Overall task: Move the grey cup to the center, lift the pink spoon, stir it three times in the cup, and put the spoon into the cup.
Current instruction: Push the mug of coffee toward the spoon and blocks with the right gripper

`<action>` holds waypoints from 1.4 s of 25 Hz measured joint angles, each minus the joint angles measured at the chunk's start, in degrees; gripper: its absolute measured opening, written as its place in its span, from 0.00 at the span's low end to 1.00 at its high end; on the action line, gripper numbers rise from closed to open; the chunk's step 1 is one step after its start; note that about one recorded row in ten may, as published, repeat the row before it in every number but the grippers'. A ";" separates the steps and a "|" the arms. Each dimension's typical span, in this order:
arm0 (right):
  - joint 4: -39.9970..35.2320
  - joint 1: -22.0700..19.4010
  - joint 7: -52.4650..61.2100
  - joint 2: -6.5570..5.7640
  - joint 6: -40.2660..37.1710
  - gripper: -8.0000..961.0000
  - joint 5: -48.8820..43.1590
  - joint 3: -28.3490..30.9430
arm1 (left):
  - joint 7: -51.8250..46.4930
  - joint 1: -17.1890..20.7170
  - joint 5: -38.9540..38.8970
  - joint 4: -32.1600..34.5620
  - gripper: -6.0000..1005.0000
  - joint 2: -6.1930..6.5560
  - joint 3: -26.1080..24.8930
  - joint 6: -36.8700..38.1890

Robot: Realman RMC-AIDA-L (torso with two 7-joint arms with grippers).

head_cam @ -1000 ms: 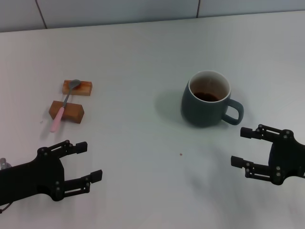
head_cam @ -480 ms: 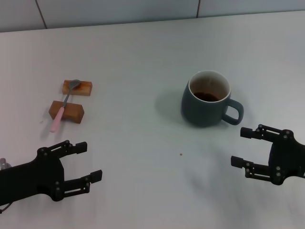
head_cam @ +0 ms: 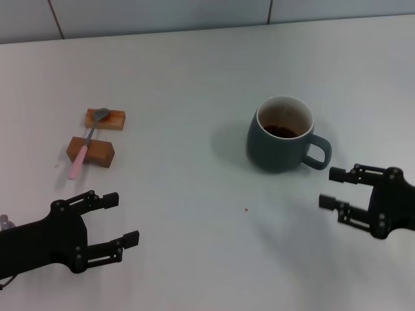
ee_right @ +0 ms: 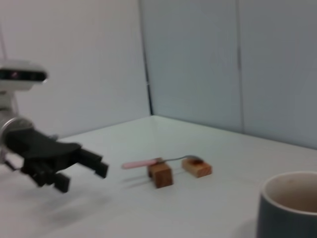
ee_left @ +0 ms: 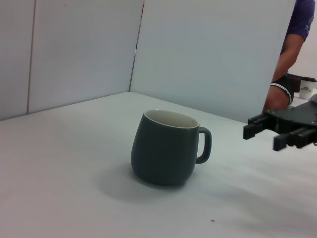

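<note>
The grey cup stands upright right of the table's middle, handle pointing right, dark brown liquid inside. It also shows in the left wrist view and the right wrist view. The pink spoon lies across two wooden blocks at the left, bowl on the far block; it also shows in the right wrist view. My right gripper is open and empty, just right of and nearer than the cup's handle. My left gripper is open and empty near the front left, nearer than the spoon.
Two brown wooden blocks hold the spoon off the white table. A small dark speck lies on the table in front of the cup. A grey wall runs along the table's far edge.
My right gripper has shifted slightly to the right and up near the cup's handle. The left gripper, cup and spoon have not moved.
</note>
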 joint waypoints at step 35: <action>1.13 5.81 3.47 -0.43 14.37 0.16 7.71 3.90 | -0.04 -0.29 -0.09 0.00 0.81 0.00 0.00 -0.14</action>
